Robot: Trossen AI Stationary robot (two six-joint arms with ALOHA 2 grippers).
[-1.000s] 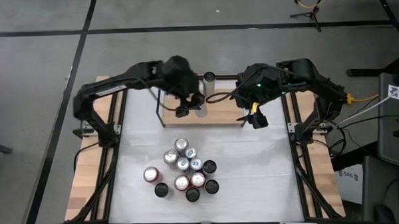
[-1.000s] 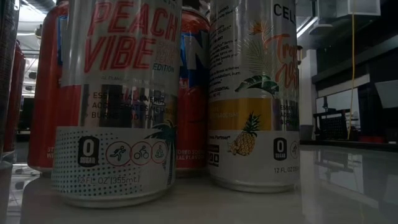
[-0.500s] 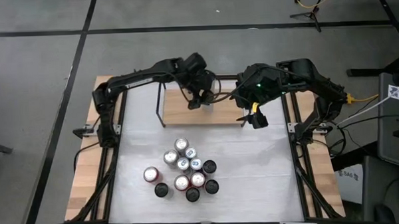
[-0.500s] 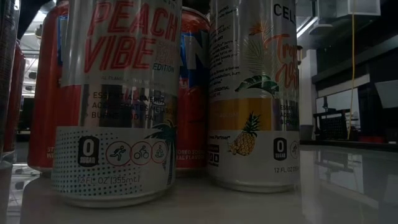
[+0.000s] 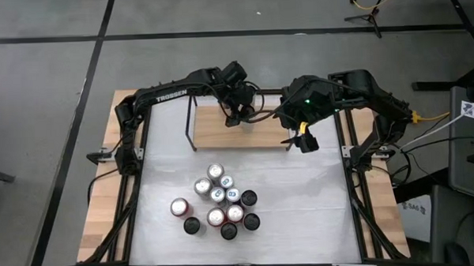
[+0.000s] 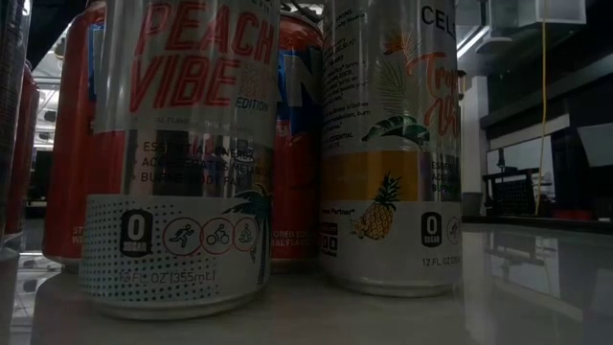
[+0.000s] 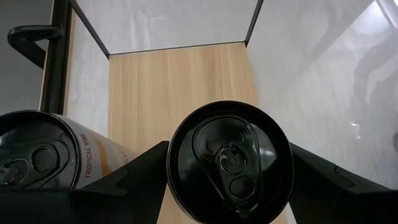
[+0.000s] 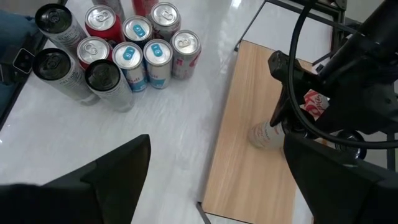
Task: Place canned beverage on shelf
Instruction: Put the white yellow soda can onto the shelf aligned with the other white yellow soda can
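Observation:
The shelf (image 5: pixel 218 134) is a light-wood board with thin black uprights, at the table's far middle. My left gripper (image 5: pixel 242 112) hangs over its middle, shut on a black-topped can (image 7: pixel 229 155). A second can marked "Tropical Vibe" (image 7: pixel 43 155) stands on the board (image 7: pixel 180 81) right beside it. In the right wrist view a pale can (image 8: pixel 267 134) shows upright under my left gripper, its bottom at the board (image 8: pixel 239 149). My right gripper (image 5: pixel 304 140) is open and empty above the shelf's right end. My left gripper pinches the black-topped can between its two fingers (image 7: pixel 134 177), one on each side of the can's wall just below the top rim (image 7: pixel 175 163). The fingers come from above, pointing down. The can is upright; whether its bottom rests on the board I cannot tell.
Several cans stand in a tight cluster (image 5: pixel 220 206) on the white tabletop's near middle; they also show in the right wrist view (image 8: pixel 118 50) and fill the low view (image 6: pixel 182 163). Black upright rods (image 5: pixel 191 123) stand at the shelf's ends. Bare tabletop (image 5: pixel 303 202) lies right of the cluster.
My left gripper has carried the can along the shelf toward the table's right and a little toward its far edge, slowing in the last half second. The can has stayed upright in the hold. My right arm has kept still.

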